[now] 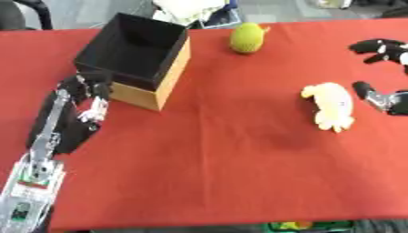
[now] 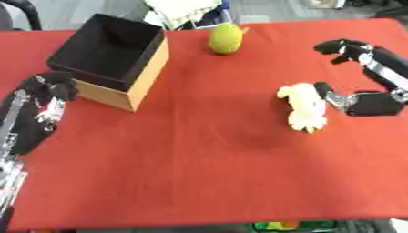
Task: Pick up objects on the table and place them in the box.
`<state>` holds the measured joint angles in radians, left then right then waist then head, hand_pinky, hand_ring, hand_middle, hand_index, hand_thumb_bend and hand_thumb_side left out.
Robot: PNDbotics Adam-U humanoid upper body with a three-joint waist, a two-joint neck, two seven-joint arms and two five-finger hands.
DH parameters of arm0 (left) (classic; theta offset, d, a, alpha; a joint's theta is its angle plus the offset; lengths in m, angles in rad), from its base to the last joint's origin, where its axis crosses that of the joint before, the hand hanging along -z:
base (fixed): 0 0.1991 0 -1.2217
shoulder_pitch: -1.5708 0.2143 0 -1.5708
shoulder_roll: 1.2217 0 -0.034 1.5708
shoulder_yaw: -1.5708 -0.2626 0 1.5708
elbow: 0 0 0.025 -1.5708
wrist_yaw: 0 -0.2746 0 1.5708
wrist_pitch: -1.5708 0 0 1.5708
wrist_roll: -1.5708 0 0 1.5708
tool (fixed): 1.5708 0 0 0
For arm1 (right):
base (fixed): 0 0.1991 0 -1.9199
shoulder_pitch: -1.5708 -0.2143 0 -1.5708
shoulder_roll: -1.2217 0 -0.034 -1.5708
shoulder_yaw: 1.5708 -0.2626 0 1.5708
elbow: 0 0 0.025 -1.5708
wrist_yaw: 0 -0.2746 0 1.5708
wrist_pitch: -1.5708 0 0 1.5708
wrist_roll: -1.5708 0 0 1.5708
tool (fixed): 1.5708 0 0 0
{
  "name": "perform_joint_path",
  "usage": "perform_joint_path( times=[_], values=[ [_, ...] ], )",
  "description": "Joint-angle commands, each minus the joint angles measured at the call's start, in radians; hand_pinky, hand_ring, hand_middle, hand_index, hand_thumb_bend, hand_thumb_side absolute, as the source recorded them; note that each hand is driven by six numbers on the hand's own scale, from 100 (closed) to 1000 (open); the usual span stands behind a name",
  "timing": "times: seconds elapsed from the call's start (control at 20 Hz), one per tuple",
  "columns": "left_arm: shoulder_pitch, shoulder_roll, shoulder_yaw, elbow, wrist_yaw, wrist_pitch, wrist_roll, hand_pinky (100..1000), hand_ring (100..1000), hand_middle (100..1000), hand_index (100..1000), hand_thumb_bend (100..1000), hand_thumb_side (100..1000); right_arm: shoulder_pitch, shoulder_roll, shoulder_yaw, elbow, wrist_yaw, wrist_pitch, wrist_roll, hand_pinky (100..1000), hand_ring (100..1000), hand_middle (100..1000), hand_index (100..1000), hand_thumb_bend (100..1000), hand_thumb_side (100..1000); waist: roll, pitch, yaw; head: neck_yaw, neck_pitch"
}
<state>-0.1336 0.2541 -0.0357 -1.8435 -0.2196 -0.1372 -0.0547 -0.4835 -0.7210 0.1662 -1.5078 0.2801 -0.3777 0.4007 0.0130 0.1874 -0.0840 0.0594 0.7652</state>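
While the red table [image 1: 223, 182] carries everything, the box [image 1: 143, 59] sits far-left, open top. Left hand [image 1: 89, 93] rests against its near-left corner, fingers curled, empty. Right hand [image 2: 359, 77], fingers spread wide, flanks the pale yellow toy [image 2: 304, 107], well right of box. Green fruit [image 2: 226, 38] just right of box.

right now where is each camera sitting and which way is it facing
Left eye view: in the head, looking down at the red table; left robot hand by the box, right robot hand partly cut off at the edge.
Right eye view: beside it in the head, same downward look; right robot hand open next to the pale yellow toy.
Both share the box, toy and green fruit.
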Motion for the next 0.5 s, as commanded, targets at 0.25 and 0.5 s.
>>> perform_joint_path(
  times=[0.25,0.5],
  values=[
    [-0.006,0.024,-0.003,-0.011,0.004,-0.001,-0.006,640,646,623,766,100,600,-0.048,-0.053,0.015,0.053,0.031,-0.028,0.095,840,932,908,956,237,619,-0.005,-0.019,0.002,0.0,0.005],
    [-0.005,0.024,-0.004,-0.011,0.005,-0.001,-0.007,641,646,623,766,100,600,-0.077,-0.043,0.037,0.108,0.07,-0.042,0.135,843,934,908,956,243,651,-0.005,-0.021,0.004,-0.001,0.005]
  ],
)
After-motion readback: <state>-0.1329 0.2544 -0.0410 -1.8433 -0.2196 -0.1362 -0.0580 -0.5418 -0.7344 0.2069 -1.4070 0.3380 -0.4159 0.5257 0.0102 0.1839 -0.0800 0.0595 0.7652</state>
